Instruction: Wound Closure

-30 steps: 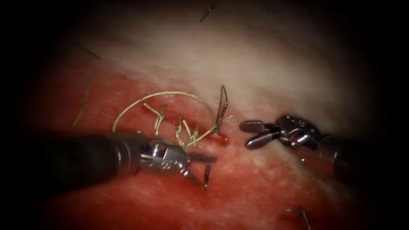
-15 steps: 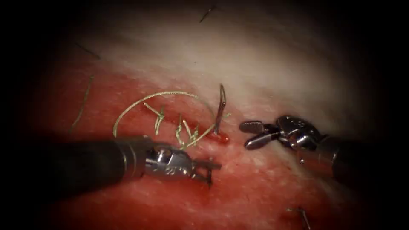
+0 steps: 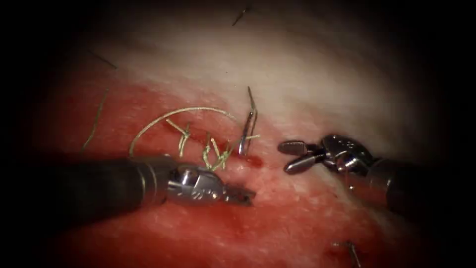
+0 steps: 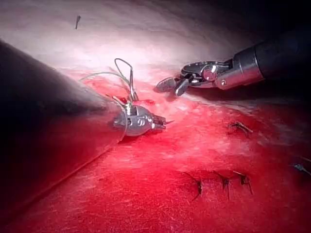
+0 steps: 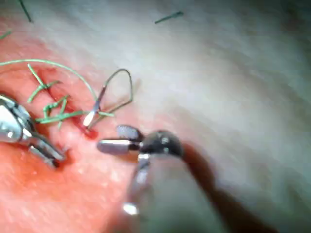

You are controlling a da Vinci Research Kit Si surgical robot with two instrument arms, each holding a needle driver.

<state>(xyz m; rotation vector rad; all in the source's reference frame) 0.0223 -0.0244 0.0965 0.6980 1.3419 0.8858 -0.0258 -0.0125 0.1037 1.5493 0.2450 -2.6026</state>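
**Left pincer closed; needle through the tissue, its point held**

Compared with a second earlier, the left pincer [image 3: 240, 196] had gone from wide open to fully closed, holding the needle's point, tips resting low on the wet red tissue [image 3: 297, 218] just below the cut [image 3: 213, 149]. The needle [image 3: 248, 124] had tilted and shifted slightly left; thin, curved and metallic, it stood upright at the cut's right end and ran through the tissue, held at its point by the left pincer. The right pincer [image 3: 292, 156] was unchanged: moderately open, empty, right of the needle. Pale green thread [image 3: 173, 115] arced over the knotted stitches [image 3: 215, 156]. Red fluid [image 3: 255, 161] pooled glossy beside the needle.
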